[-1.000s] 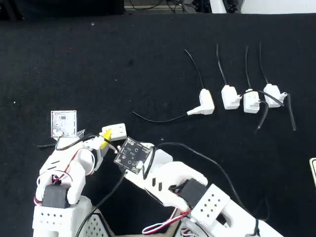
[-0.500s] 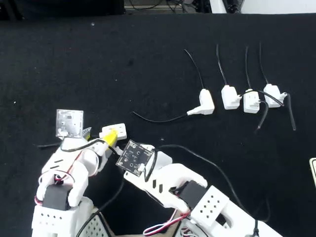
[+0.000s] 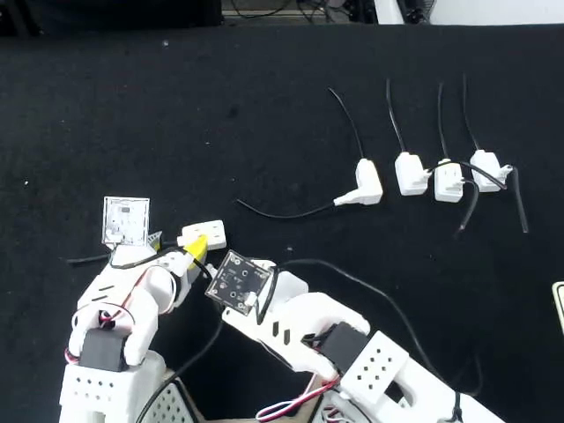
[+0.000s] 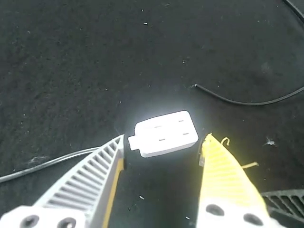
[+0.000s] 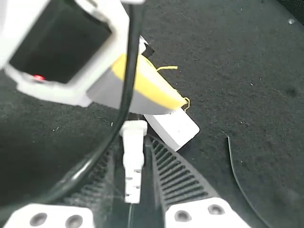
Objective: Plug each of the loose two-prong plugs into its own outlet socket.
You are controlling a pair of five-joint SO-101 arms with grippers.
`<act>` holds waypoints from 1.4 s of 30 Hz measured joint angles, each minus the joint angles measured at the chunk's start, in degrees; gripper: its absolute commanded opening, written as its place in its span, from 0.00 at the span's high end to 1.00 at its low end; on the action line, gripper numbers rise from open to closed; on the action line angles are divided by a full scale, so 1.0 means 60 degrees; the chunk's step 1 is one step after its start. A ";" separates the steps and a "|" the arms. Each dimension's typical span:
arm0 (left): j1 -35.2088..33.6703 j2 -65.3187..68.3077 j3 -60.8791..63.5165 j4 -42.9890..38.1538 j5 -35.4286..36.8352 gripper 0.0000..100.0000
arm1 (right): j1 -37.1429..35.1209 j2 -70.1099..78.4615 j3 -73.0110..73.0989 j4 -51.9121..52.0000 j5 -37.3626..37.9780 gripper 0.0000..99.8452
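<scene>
The outlet socket (image 4: 164, 134) lies flat on the black counter (image 3: 132, 106), near its front edge on the left arm's side. The left pincer (image 4: 164, 141) stands open astride it, the grey finger at one end and the yellow finger (image 4: 223, 166) at the other, neither one clearly pressing on it.

The right pincer (image 5: 134, 142) is closed on a white plug (image 5: 133, 164), whose front end points towards the socket's near corner. From this angle it is hard to say whether the prongs reach the socket. In the right wrist view the left arm's body and its black cable (image 5: 127, 95) cross in front, hiding much of the socket.

From above, the right arm's wrist board (image 3: 236, 280) covers the held plug.

Well apart, on the far right of the counter, lies a row of four white connectors (image 3: 411, 173), each with a thin black lead. The leftmost one's cord (image 3: 282, 212) curls back towards the socket and ends short of it.
</scene>
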State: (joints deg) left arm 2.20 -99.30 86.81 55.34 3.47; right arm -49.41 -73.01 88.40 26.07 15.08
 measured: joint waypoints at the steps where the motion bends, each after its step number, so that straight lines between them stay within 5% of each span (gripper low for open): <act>1: 0.0000 0.0000 0.0000 0.0000 0.0000 0.74 | 0.0000 0.0000 0.0000 0.0000 0.0000 0.99; 31: -0.0088 -0.0015 0.0088 -0.0073 0.0000 0.74 | -0.0015 -0.1861 -0.0103 0.1407 0.0015 0.99; 42: -0.1875 0.0117 -0.0044 0.0000 0.0352 0.74 | 0.1099 -0.1875 -0.0498 0.2725 0.0000 0.99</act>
State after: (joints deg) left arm -9.05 -98.59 86.55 55.34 5.58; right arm -42.81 -84.26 85.41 42.42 15.08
